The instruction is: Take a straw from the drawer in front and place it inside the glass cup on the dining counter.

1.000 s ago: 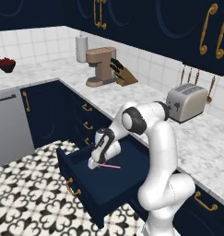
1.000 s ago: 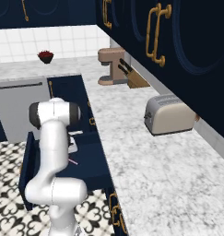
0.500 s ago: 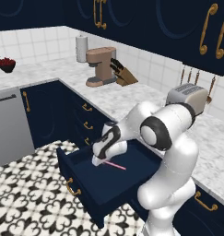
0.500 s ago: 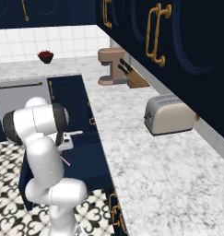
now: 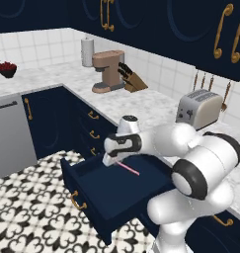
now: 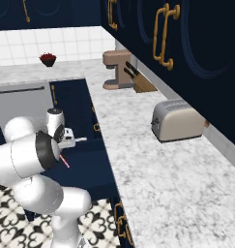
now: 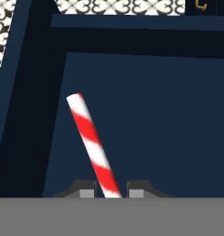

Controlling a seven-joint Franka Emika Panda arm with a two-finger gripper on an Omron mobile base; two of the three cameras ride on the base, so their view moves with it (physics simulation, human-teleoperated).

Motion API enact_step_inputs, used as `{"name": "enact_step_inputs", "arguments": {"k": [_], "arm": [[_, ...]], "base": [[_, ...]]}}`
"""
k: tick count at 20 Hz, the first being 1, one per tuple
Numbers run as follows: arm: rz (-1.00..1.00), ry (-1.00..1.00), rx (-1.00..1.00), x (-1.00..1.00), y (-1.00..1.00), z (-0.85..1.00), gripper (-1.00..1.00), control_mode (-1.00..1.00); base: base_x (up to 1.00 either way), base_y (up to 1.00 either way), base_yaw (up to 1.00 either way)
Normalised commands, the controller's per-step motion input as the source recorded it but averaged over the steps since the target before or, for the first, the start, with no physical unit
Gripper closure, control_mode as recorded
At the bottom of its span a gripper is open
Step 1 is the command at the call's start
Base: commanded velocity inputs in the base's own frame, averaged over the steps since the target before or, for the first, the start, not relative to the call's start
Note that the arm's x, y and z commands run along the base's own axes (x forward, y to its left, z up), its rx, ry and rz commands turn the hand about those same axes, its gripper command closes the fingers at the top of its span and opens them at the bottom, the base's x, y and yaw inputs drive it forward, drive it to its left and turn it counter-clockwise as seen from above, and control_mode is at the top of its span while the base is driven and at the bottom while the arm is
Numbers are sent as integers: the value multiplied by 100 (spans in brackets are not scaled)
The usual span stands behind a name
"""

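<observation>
My claw (image 7: 110, 190) pinches the straw (image 7: 93, 145) at one end over the open drawer (image 5: 99, 190), ready for lifting clear.

Since a second ago the arm folds back toward the base, its elbow swinging down and outward. The hand (image 5: 113, 161) now sits higher over the open drawer (image 5: 116, 190), and the straw (image 5: 127, 168) rides up with it, pinched between the fingers (image 7: 87, 190), its free end slanting away from the hand, off the drawer floor.
</observation>
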Motion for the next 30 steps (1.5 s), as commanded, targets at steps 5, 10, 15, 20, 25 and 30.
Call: {"name": "enact_step_inputs", "arguments": {"k": [5, 10, 15, 20, 25, 30], "arm": [[-16, 0, 0, 0, 5, 100, 100, -100], [-24, -1, -4, -44, 0, 100, 100, -100], [-22, -1, -1, -61, 0, 96, 100, -100], [-9, -3, 0, -69, -7, 63, 100, -100], [0, 0, 0, -58, -12, 16, 100, -100], [0, 0, 0, 0, 0, 0, 100, 100]], "base": [[0, 0, 0], [0, 0, 0], [0, 0, 0], [0, 0, 0], [0, 0, 0], [-99, -18, 0]]}}
